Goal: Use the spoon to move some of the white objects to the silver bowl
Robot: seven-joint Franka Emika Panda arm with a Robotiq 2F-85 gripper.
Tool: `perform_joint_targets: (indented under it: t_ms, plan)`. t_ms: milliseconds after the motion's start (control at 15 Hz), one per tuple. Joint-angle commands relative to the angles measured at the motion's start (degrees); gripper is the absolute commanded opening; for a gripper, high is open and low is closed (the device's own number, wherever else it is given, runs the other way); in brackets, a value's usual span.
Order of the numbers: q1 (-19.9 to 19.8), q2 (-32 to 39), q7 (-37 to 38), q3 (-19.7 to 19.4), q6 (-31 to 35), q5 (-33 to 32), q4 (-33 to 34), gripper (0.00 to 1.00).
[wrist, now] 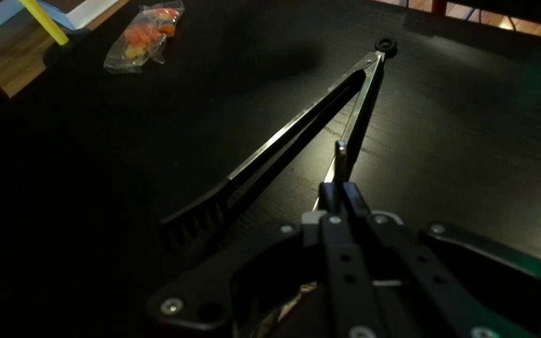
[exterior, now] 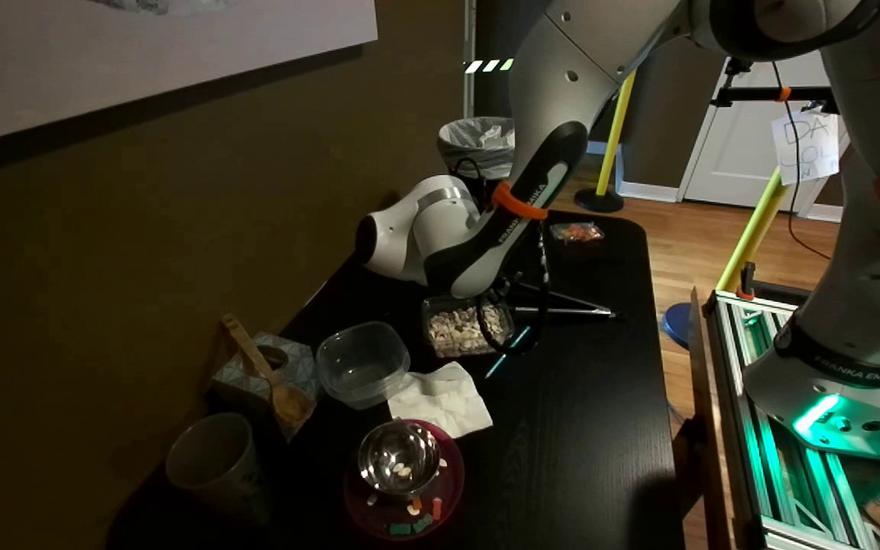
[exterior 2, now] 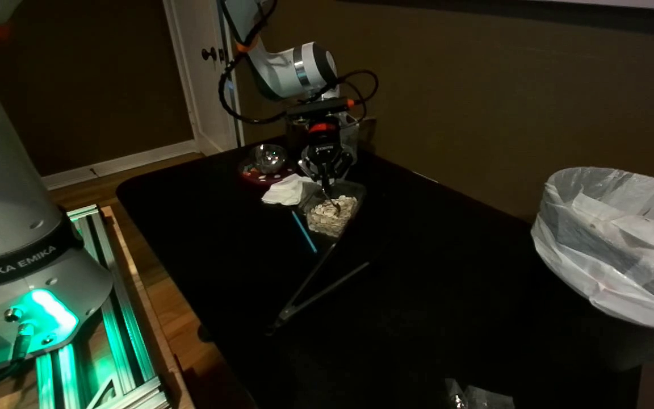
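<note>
The white objects are heaped in a shallow clear tray, and they also show in an exterior view. The silver bowl stands on a dark red plate, with a few whitish pieces in it; it also shows in an exterior view. My gripper is tilted well away from straight down, over the tray. In the wrist view the fingers are shut on a thin metal spoon, whose end sticks out past the fingertips. The spoon's lower part reaches down to the heap; its scoop is hard to make out.
Open metal tongs lie beside the tray. A blue stick, a white napkin and a clear container are near the tray. A wooden spoon and a cup stand by the wall. A candy bag lies farther off.
</note>
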Motion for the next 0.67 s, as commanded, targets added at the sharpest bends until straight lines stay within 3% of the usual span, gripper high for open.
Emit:
perform_joint_targets:
  t_ms: [0,600]
  plan:
    - [0.82,2.03,3.27,-0.1,0.19,-1.76,2.03,0.01]
    - [-2.06,11.46,-5.07,1.88,-1.39,8.9,10.54,0.01]
